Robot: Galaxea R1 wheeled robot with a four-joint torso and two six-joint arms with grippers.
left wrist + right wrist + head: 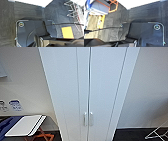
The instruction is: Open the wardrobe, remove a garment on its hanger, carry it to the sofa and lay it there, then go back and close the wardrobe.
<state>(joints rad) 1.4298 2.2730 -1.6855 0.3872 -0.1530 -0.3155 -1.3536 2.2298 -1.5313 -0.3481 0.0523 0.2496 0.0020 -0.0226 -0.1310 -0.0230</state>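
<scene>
The wardrobe (pixel 88 92) stands directly ahead in the head view, both doors closed, their long axes vertical. The two small vertical handles (pixel 88 119) sit side by side at the centre seam, low in the view. Opening is not yet done.

Both wrist views look down on dark carpet floor (pixel 7 22), so both arms are judged to hang low, below handle height. The handles lie on the centre line; neither arm is clearly nearer.

State of the left tool and the right tool: cannot tell.

A white wire rack (pixel 157 133) stands on the floor to the wardrobe's right; a white board (pixel 23 125) lies to its left.
</scene>
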